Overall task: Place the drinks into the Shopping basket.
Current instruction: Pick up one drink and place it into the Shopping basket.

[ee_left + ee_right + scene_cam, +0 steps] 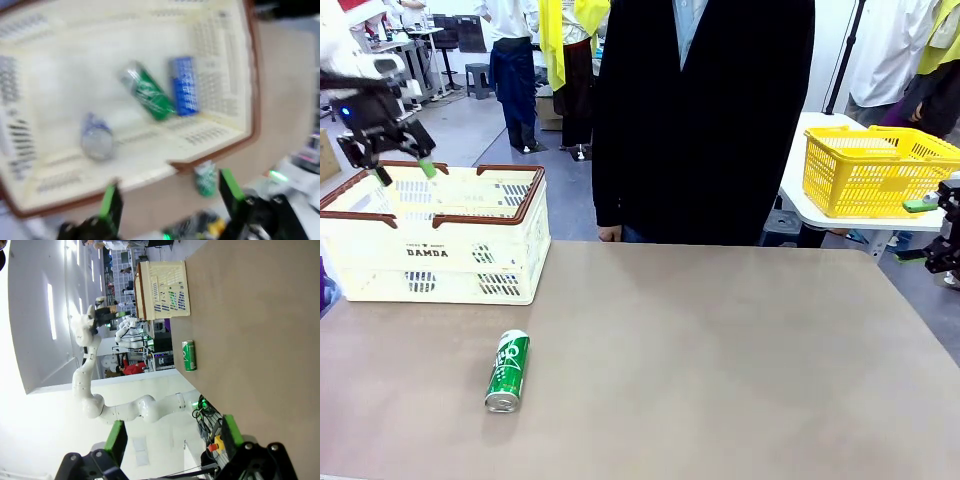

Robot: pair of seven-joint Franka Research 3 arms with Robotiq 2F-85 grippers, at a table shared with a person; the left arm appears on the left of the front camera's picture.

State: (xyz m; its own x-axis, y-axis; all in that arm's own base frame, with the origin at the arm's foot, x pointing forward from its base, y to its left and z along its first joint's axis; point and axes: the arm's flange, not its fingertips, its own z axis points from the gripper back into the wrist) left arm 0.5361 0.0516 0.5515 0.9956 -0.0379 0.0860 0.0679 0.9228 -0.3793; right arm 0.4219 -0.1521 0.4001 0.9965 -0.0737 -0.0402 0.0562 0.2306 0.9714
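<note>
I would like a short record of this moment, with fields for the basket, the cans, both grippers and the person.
basket: cream Shopping basket with brown rim, at the table's left far side
cans inside: three lying on its floor: green can, blue can, a third bluish can, blurred
can outside: second green can, lying on the table in front of the basket
left gripper: open, above the basket, holding nothing
right gripper: open, empty, off the table's right edge
person: standing at the far side, dark clothing
</note>
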